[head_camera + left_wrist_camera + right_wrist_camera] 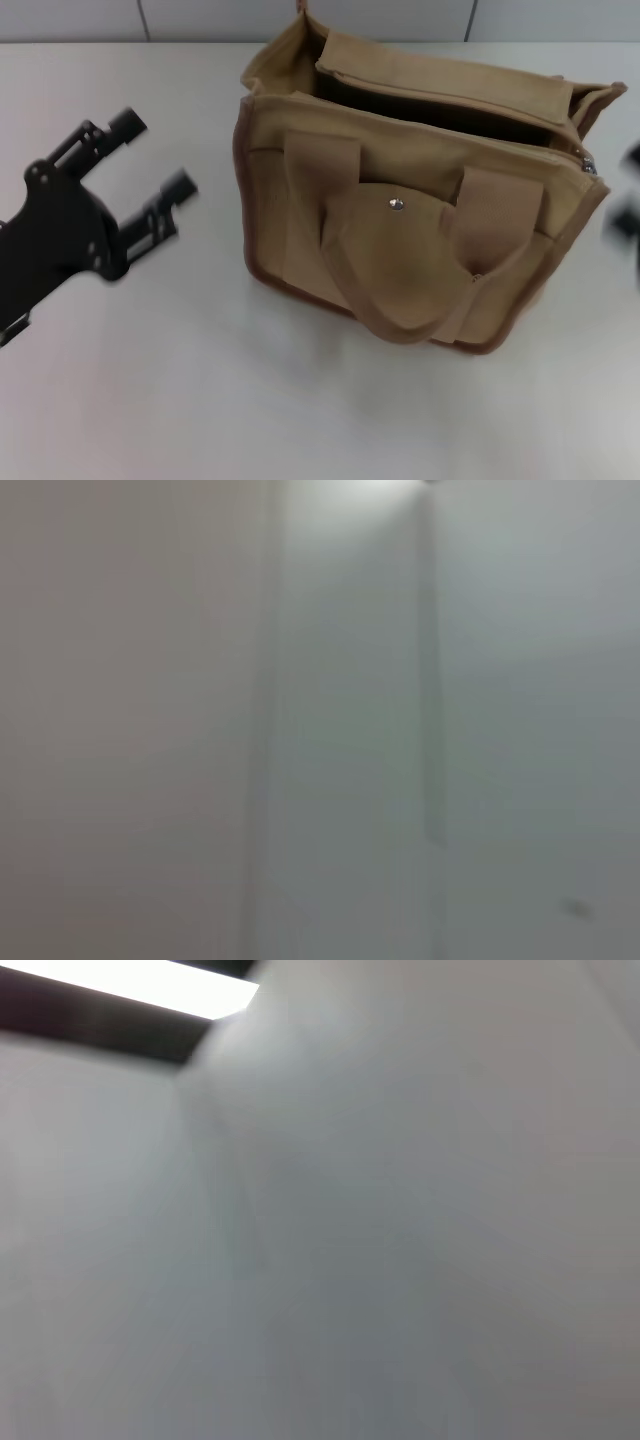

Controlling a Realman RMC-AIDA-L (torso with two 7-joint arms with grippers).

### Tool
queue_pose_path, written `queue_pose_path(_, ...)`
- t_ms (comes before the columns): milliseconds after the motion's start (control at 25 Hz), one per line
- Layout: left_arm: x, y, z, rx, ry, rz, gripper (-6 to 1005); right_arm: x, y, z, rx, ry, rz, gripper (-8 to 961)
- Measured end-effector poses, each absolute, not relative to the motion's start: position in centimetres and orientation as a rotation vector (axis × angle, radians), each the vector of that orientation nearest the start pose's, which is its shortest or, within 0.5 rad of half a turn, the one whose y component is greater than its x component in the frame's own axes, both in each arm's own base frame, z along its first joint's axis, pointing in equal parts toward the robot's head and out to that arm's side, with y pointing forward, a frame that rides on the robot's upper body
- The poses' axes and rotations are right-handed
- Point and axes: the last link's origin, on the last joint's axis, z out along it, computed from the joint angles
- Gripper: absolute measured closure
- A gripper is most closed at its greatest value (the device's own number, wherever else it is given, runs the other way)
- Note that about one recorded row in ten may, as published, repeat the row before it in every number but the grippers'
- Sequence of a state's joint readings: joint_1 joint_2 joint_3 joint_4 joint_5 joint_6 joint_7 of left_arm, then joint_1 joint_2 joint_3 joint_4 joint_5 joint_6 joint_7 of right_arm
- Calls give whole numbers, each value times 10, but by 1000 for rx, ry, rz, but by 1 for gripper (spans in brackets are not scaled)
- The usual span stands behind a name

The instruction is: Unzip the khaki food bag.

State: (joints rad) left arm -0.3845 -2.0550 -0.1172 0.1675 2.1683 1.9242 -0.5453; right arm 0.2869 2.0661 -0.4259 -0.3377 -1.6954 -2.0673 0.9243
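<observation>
Standing on the pale table (150,400), the khaki food bag (420,200) sits right of centre toward the far side, its top gaping along the far edge, with the silver zipper pull (589,165) at its right end. 2 looped handles droop over the near face around a snap button (397,205). Left of the bag and well apart from it, the left gripper (160,155) hovers with both fingers spread, holding nothing. Bare tabletop lies between them and all along the near side. At the right edge the right gripper (628,190) shows only as a dark blur just beside the bag's end; whether it is spread or closed cannot be told.
</observation>
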Motion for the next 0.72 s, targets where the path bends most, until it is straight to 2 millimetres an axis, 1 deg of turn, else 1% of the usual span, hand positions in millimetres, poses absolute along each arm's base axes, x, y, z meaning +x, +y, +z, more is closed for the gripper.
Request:
queue_pose_path(40,-295,243,24,-2295,-112,-1200,499,281,205,31,-2478,263,1477,420)
queue_pose_path(80,-295,243,24,-2295,-112,-1200,454,281,205,31,-2478,263,1477,379)
queue_pose_path(120,-297,244,29,-2459,-91,-1159,408,280,202,29,-2582,246,1457,338)
queue_pose_path(200,-297,244,30,-2532,-96,-1145,303,279,201,23,-2714,245,1418,257)
queue_pose_path(240,-297,243,30,-2641,-106,-1115,250,276,201,17,-2767,247,1400,216)
queue_pose_path(320,-298,242,30,-2673,-103,-1100,219,275,201,14,-2784,246,1396,135)
queue_pose_path(440,-300,239,30,-2709,-101,-1079,172,273,203,6,-2800,251,1375,118)
queue_pose_path(560,-300,238,30,-2709,-104,-1079,172,271,207,2,-2810,251,1360,101)
queue_pose_path(720,-300,237,28,-2710,-108,-1082,172,269,209,1,-2818,250,1362,101)
